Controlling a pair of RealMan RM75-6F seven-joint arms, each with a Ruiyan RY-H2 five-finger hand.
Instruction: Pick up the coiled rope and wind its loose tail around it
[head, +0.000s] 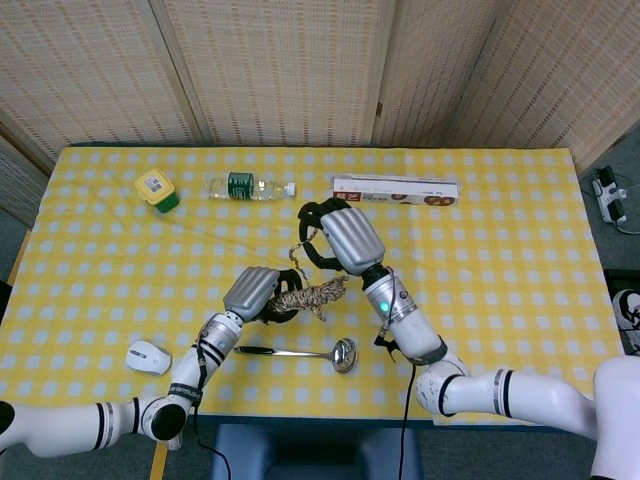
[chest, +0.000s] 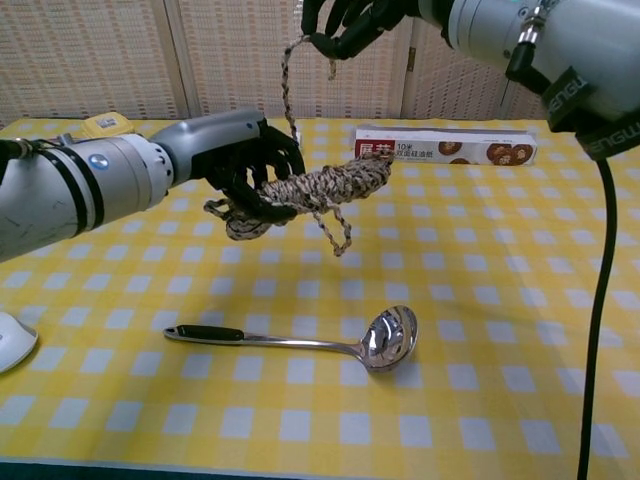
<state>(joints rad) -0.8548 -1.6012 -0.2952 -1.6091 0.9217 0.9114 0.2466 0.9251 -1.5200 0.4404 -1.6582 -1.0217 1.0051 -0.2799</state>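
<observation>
Woven screens back a yellow checked desk. Above it the left hand grips the coiled rope at one end, clear of the cloth. The right hand is raised high, its fingers closed on the loose tail, which climbs steeply from the coil. A slack loop dangles beneath; if the tail goes loose during a turn, that loop could snag or the wraps slide off the free end. A ladle lies nearer; beyond lie a long box, a bottle and a small lidded tub, contents probably not visible.
</observation>
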